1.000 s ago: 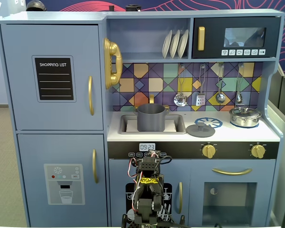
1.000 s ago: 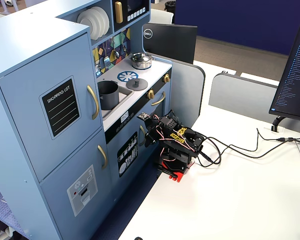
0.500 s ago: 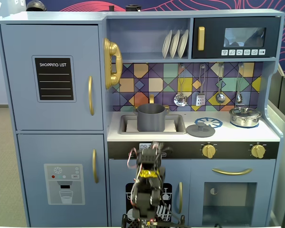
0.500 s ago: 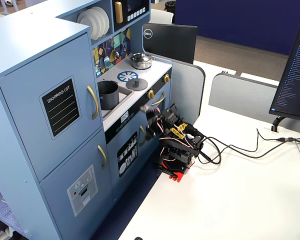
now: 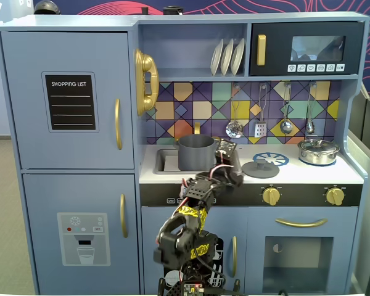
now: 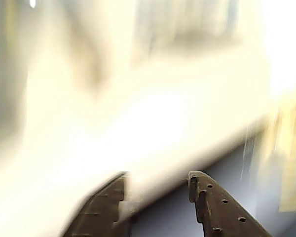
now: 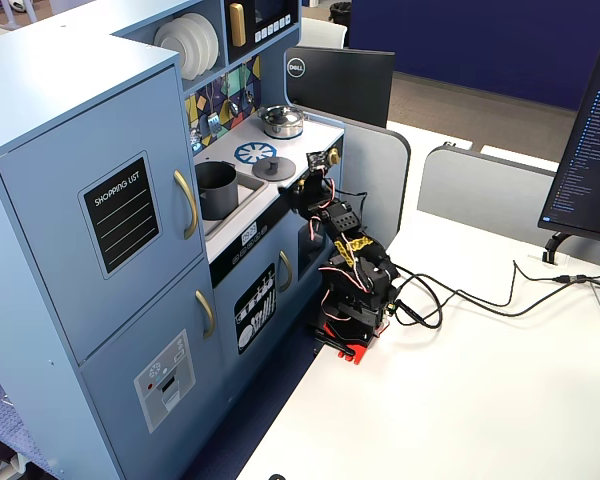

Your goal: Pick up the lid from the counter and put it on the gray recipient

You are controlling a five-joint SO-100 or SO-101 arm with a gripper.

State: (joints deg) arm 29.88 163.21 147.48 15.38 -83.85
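Note:
The lid [image 5: 261, 168], a flat dark-gray disc with a small knob, lies on the pale counter [image 5: 296, 174] beside the blue burner ring; it also shows in the other fixed view [image 7: 273, 167]. The gray recipient [image 5: 196, 152], a matte dark-gray pot, stands in the recessed sink to the left and is seen again from the side [image 7: 216, 190]. My gripper [image 5: 228, 161] is at the counter's front edge, between pot and lid, touching neither. In the blurred wrist view the gripper [image 6: 158, 180] is open and empty, with only the pale counter edge ahead. Lid and pot are out of the wrist view.
A shiny silver pot [image 5: 319, 151] with a glass lid stands at the counter's right end. Utensils [image 5: 286, 111] hang over the counter and a shelf with plates [image 5: 227, 57] is above. Gold knobs [image 5: 271, 195] stick out below the counter edge. A partition [image 7: 372, 160] stands to the right.

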